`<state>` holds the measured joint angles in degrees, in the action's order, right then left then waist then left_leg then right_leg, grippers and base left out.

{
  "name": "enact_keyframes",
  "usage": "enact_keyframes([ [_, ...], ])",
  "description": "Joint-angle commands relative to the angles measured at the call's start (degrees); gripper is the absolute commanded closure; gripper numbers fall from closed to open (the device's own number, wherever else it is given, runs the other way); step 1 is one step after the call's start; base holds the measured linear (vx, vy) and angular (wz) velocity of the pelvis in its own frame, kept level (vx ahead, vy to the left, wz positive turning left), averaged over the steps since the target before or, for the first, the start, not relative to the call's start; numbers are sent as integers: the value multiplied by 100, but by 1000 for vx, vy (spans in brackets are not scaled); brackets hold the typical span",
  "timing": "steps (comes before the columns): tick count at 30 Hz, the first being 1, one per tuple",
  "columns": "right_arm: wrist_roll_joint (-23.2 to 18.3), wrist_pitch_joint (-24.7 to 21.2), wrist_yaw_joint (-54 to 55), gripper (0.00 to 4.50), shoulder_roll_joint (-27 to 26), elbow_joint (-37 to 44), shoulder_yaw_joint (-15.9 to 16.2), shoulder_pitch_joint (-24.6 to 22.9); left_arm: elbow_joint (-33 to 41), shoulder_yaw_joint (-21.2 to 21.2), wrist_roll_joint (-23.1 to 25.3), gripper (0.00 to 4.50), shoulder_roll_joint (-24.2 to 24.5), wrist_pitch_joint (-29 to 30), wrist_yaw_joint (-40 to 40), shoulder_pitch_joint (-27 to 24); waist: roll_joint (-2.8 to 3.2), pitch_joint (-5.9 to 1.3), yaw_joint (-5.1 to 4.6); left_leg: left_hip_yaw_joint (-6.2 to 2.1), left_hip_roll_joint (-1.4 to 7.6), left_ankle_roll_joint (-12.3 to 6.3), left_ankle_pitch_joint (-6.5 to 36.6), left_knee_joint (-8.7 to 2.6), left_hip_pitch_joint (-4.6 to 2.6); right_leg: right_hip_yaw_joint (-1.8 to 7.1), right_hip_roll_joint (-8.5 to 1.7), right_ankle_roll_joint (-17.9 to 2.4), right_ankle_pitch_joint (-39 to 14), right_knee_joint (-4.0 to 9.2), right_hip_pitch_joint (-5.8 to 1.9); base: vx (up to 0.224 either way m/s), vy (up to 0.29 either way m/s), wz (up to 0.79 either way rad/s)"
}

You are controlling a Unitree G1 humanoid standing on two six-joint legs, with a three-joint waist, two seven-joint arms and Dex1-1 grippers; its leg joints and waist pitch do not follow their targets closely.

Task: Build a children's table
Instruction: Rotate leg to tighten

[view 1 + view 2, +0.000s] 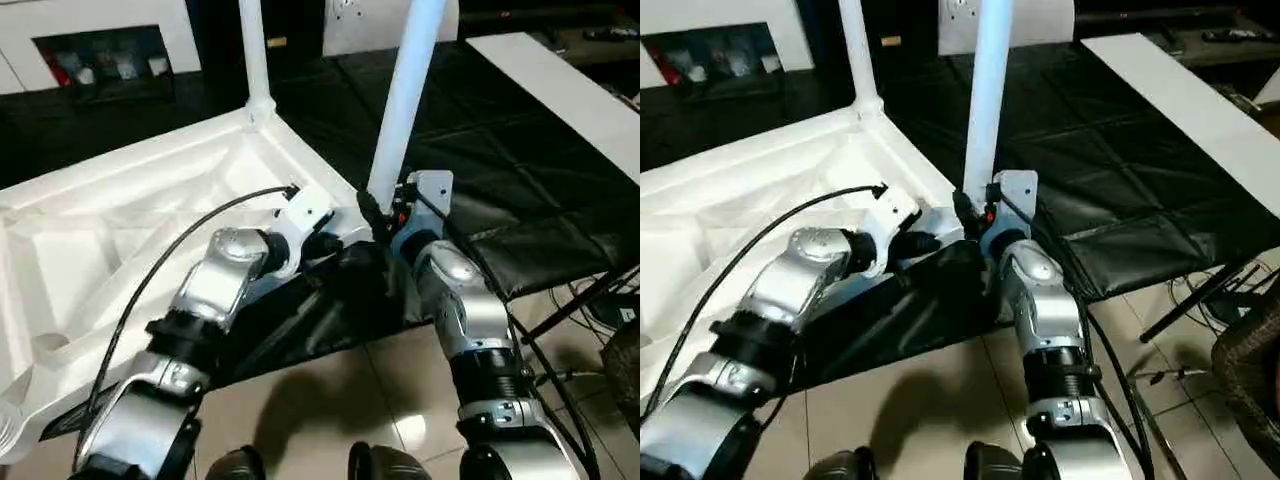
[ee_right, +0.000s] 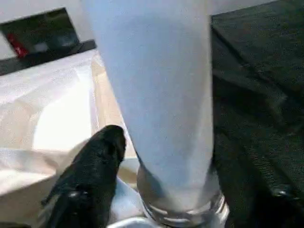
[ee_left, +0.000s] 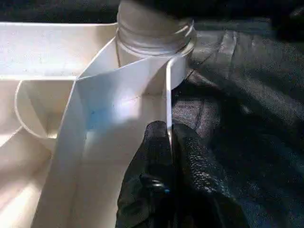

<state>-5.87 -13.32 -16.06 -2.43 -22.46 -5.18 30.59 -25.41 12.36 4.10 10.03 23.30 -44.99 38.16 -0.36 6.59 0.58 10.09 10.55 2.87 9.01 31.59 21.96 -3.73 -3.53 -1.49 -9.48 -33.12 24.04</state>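
Note:
The children's table top (image 1: 120,220) lies upside down on black mats, ribbed underside up. Two white legs stand upright in its corner sockets: one at the far corner (image 1: 254,50), one at the near corner (image 1: 405,100). My left gripper (image 3: 170,130) is shut on the thin rim wall (image 3: 123,95) just beside the near leg's threaded collar (image 3: 152,33). My right gripper (image 1: 385,215) sits at the base of the near leg (image 2: 156,85). One black finger (image 2: 102,161) stands a little off the leg's side; the other finger is on the leg's right side, dark against the black mat.
A white cabinet with a glass-fronted compartment (image 1: 100,50) stands at the back left. A long white panel (image 1: 570,90) lies on the mats at the right. Cables and a black stand leg (image 1: 590,300) cross the tiled floor, near a wicker basket (image 1: 1250,370).

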Motion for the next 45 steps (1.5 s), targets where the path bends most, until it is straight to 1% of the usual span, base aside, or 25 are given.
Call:
enact_keyframes([
  [1,-200,-73,-535,111,176,130,129,-223,248,316,-117,450,96,-260,-526,-122,17,-454,33,-49,225,-663,240,-236,-66,303,-420,-1499,243,211,-394,0,0,0],
  [2,-272,-106,-673,111,267,228,96,-282,270,333,-122,450,174,-339,-644,-149,13,-439,46,-47,221,-802,146,-223,-45,297,-413,-1532,511,187,-416,0,0,0],
  [3,-370,-159,-868,95,390,366,55,-366,295,359,-124,450,284,-469,-818,-185,19,-443,62,-52,228,-841,125,-221,-58,294,-425,-1561,567,180,-417,0,0,0],
  [4,-430,-182,-1054,95,514,490,49,-457,318,401,-115,450,388,-609,-1003,-219,14,-439,69,-41,236,-910,152,-215,-61,295,-434,-1601,593,182,-415,0,0,0],
  [6,-503,-231,-1276,82,664,645,45,-580,312,434,-97,450,507,-708,-1156,-247,-3,-438,97,-34,244,-912,198,-215,-73,293,-437,-1607,449,190,-410,0,0,0],
  [7,-781,-392,-1950,68,1030,996,28,-860,257,518,-35,450,783,-1043,-1438,-296,-1,-407,156,-28,256,-867,415,-230,-92,289,-435,-1507,41,241,-398,0,0,0],
  [8,-848,-414,-2229,57,1212,1092,48,-961,240,540,-36,450,888,-1147,-1549,-317,12,-388,189,-35,275,-788,643,-252,-109,288,-441,-1410,-340,281,-390,0,0,0],
  [9,-890,-411,-2486,54,1383,1174,85,-1047,230,547,-51,450,968,-1223,-1649,-335,8,-381,191,-34,286,-730,729,-261,-115,292,-444,-1374,-491,291,-385,0,0,0],
  [10,-1011,-560,-3033,40,1819,1419,207,-1261,256,523,-152,450,1131,-1332,-1908,-388,12,-363,201,-41,286,-602,917,-281,-129,283,-431,-1315,-834,328,-371,0,0,0],
  [11,-1071,-642,-3192,40,1956,1504,249,-1326,275,511,-194,450,1177,-1356,-1987,-406,5,-360,222,-45,293,-514,1022,-286,-134,295,-439,-1250,-1019,339,-380,0,0,0],
  [12,-1119,-719,-3337,16,2087,1600,297,-1391,285,495,-222,450,1214,-1379,-2024,-417,2,-358,223,-42,291,-492,1035,-287,-128,300,-443,-1232,-1058,341,-377,0,0,0],
  [14,-1117,-685,-3595,12,2323,1726,375,-1503,269,448,-262,450,1292,-1443,-2086,-418,-15,-378,213,-43,278,-432,1063,-279,-115,297,-457,-1226,-1212,344,-369,0,0,0],
  [17,-1026,-518,-3816,3,2551,1852,457,-1639,148,342,-287,450,1350,-1501,-2017,-375,-23,-398,219,-42,272,-453,910,-258,-97,294,-462,-1234,-1155,337,-368,0,0,0],
  [20,-1109,-587,-3915,3,2672,1999,501,-1733,47,312,-365,450,1378,-1395,-2024,-341,-26,-423,232,-36,270,-499,802,-239,-101,292,-449,-1288,-972,311,-368,0,0,0],
  [22,-1156,-622,-3930,3,2696,2095,541,-1785,88,266,-482,450,1335,-1107,-2054,-353,-30,-439,236,-35,268,-535,714,-230,-99,290,-443,-1358,-779,279,-374,0,0,0],
  [24,-1140,-597,-3894,0,2657,2135,568,-1803,111,262,-493,396,1302,-952,-2020,-350,-36,-450,229,-33,261,-568,699,-220,-94,284,-447,-1391,-740,279,-380,0,0,0],
  [25,-1123,-577,-3877,0,2625,2165,596,-1809,51,264,-438,396,1274,-938,-1918,-325,-25,-442,229,-36,260,-576,715,-217,-90,285,-452,-1395,-781,286,-376,0,0,0],
  [27,-1117,-565,-3882,0,2618,2170,611,-1811,2,259,-415,393,1256,-952,-1877,-311,-41,-442,227,-33,257,-567,770,-212,-90,284,-449,-1363,-903,303,-376,0,0,0],
  [28,-1138,-560,-3889,0,2596,2209,635,-1824,-139,261,-331,363,1214,-1090,-1726,-265,-38,-442,233,-33,257,-554,785,-210,-91,284,-450,-1349,-954,305,-376,0,0,0],
  [29,-1154,-563,-3899,0,2592,2238,658,-1835,-246,258,-300,355,1184,-1139,-1636,-223,-37,-441,236,-36,253,-528,857,-210,-93,280,-440,-1274,-1112,328,-371,0,0,0],
  [34,-1174,-566,-3868,0,2582,2354,719,-1911,-454,276,-358,355,1118,-1218,-1623,-97,-28,-445,266,-47,260,-434,955,-212,-99,279,-449,-1162,-1374,344,-362,0,0,0],
  [40,-1151,-538,-3886,0,2612,2418,755,-1996,-580,428,-254,355,1154,-1210,-1769,-58,-20,-454,276,-55,256,-411,973,-210,-94,278,-444,-1147,-1342,342,-361,0,0,0],
  [41,-1154,-540,-3879,0,2614,2423,757,-1996,-595,433,-258,372,1155,-1203,-1773,-54,-28,-450,280,-46,248,-420,974,-203,-93,282,-449,-1149,-1343,345,-360,0,0,0],
  [43,-1176,-551,-3860,0,2635,2445,757,-2004,-592,479,-241,390,1194,-1229,-1837,-68,-17,-459,287,-48,250,-427,920,-199,-91,281,-454,-1170,-1300,339,-366,0,0,0],
  [45,-1183,-546,-3850,0,2655,2438,746,-2000,-578,543,-201,390,1247,-1292,-1921,-84,-21,-467,289,-52,249,-447,859,-197,-86,280,-448,-1187,-1200,323,-374,0,0,0],
])
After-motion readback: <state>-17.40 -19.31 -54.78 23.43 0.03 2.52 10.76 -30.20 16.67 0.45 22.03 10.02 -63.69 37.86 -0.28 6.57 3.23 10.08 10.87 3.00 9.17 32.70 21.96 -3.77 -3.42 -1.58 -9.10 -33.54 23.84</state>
